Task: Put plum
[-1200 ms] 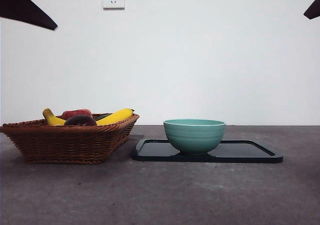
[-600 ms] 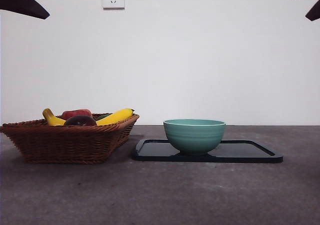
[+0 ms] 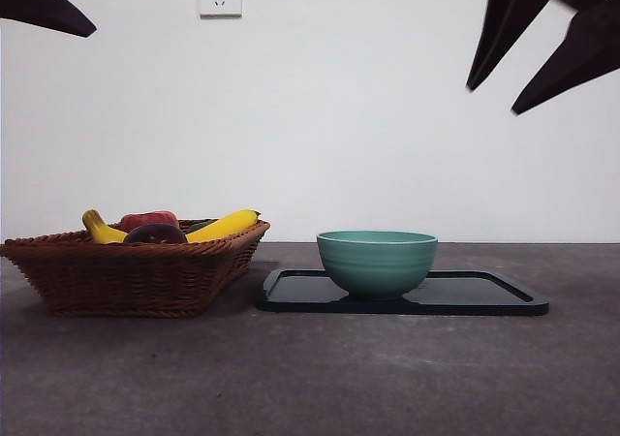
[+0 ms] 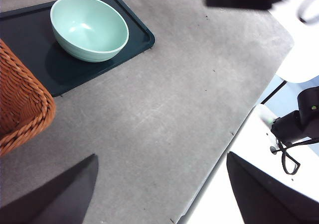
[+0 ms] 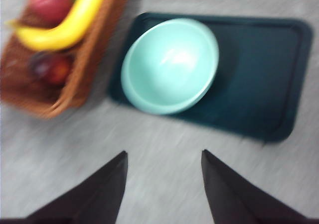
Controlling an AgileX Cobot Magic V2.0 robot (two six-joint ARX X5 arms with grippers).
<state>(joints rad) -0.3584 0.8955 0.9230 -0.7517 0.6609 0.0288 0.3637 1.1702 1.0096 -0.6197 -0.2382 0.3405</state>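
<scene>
Plum lies in the wicker basket, at 9 o'clock from the teal bowl on its dark tray. Right gripper, jaws spread and empty, hangs at 1 o'clock above the bowl. Left gripper waits, jaws apart.

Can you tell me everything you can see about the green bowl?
The bowl is a pale teal colour, round and deep, with faint ridges running around its outside and a thin lighter rim. It looks like glazed ceramic, shiny inside. It stands upright and is empty. It sits on a dark tray, toward the tray's end nearer the wicker basket, but not touching the basket. Nothing else touches it; both grippers are up and away from it.
</scene>
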